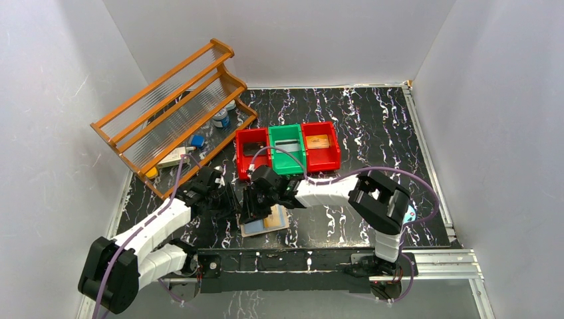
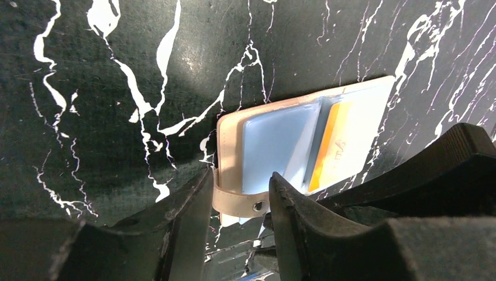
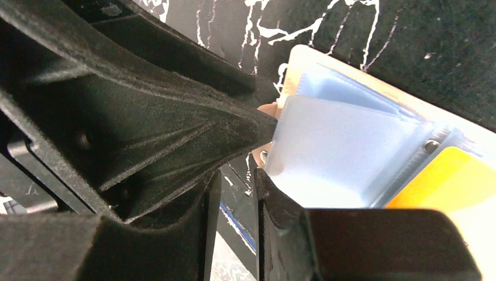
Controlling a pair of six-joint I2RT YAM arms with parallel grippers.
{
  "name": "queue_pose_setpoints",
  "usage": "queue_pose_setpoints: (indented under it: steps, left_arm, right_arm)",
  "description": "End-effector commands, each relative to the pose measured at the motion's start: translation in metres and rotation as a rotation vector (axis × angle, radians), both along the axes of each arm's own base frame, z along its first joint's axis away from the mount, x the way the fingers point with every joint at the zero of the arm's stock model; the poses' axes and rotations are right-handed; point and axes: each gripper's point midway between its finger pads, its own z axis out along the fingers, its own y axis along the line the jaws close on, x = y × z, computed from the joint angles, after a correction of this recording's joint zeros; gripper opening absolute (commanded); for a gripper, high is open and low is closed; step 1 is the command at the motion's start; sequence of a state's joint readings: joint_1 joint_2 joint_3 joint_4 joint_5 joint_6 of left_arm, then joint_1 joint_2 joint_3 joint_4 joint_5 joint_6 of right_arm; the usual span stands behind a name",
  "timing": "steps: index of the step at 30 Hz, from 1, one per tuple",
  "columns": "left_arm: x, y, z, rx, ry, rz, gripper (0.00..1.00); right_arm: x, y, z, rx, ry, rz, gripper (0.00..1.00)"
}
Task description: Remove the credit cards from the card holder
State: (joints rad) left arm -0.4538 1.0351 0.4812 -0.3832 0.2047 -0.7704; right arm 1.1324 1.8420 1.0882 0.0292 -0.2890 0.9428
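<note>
Tan card holder (image 2: 304, 146): laid open on the marbled black table (image 2: 88, 88), at centre frame.
Orange card (image 2: 330, 146): seen inside a pale blue sleeve.
Left gripper (image 2: 240, 202): jaws open around the holder's snap strap (image 2: 237, 202).
Right gripper (image 3: 234, 193): jaws nearly closed; grip cannot be told.

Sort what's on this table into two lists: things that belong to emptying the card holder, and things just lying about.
Job:
- card holder, open on the table
- orange card inside a sleeve
- left gripper, fingers around the snap strap
- right gripper at the holder's sleeves
- three bins, cards in them

Lying about:
- wooden rack
- small items under the rack
</note>
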Motion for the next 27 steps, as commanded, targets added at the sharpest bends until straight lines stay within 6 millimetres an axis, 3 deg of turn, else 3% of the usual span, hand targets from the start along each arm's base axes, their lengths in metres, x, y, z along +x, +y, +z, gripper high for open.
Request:
queue_pose_setpoints:
  steps: [1, 3, 8, 11, 16, 27]
  left_arm:
    - [0.007, 0.004, 0.021, 0.016, -0.045, 0.03, 0.4]
    - [0.01, 0.005, 0.027, 0.017, -0.063, 0.035, 0.41]
    - [0.012, 0.006, 0.036, 0.013, -0.093, 0.042, 0.44]
    - [0.012, 0.005, 0.037, 0.005, -0.097, 0.038, 0.44]
    - [0.004, 0.0, 0.031, -0.008, -0.05, 0.007, 0.44]
    - [-0.009, -0.007, 0.012, -0.037, 0.056, -0.007, 0.44]
  right_arm:
    - [0.007, 0.01, 0.045, 0.137, -0.092, 0.015, 0.36]
    - [0.011, 0.008, 0.045, 0.124, -0.113, 0.0, 0.38]
    - [0.024, -0.004, 0.067, 0.136, -0.206, -0.071, 0.41]
    - [0.033, -0.015, 0.067, 0.105, -0.246, -0.128, 0.43]
    - [0.037, -0.025, 0.051, 0.037, -0.224, -0.172, 0.43]
    - [0.028, -0.038, -0.014, -0.189, -0.074, -0.191, 0.35]
